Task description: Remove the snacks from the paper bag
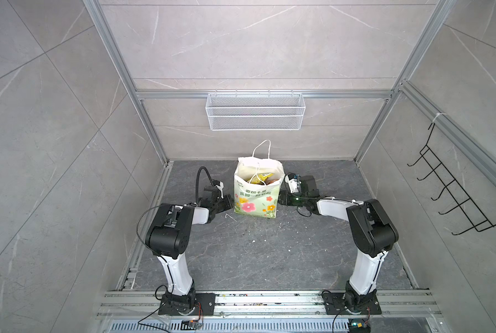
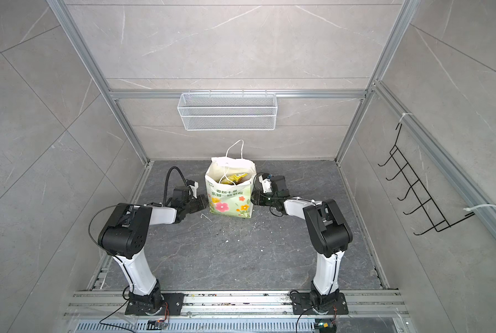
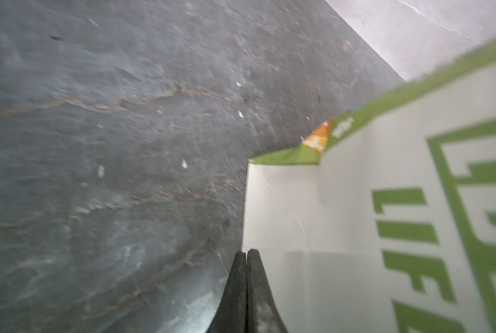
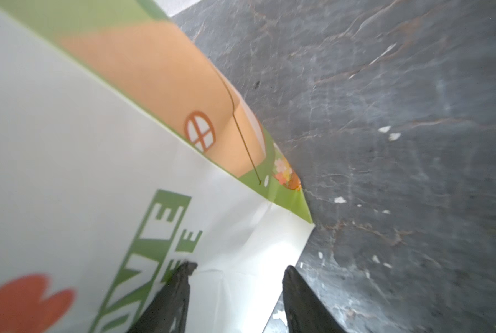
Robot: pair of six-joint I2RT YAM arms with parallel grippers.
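Your left hand (image 3: 246, 253), pressed together, and right hand (image 4: 241, 266), spread, flank the bag (image 1: 256, 199) low, probably bracing it upright. Wrist views are blurry and contact is unclear; snacks (image 1: 262, 177) sit inside.

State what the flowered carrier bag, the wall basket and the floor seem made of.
Carrier bag: paper, matte printed; creases and sharp folds show.
Wall basket: probably white-coated wire mesh, see-through.
Floor: dark grey veined slab, stone or stone-look; cannot tell which.

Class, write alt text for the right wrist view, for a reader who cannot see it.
The right tool, jaws open, sits at one edge of the white paper bag, whose side shows green letters and an orange flower. Dark grey tabletop lies beside it.
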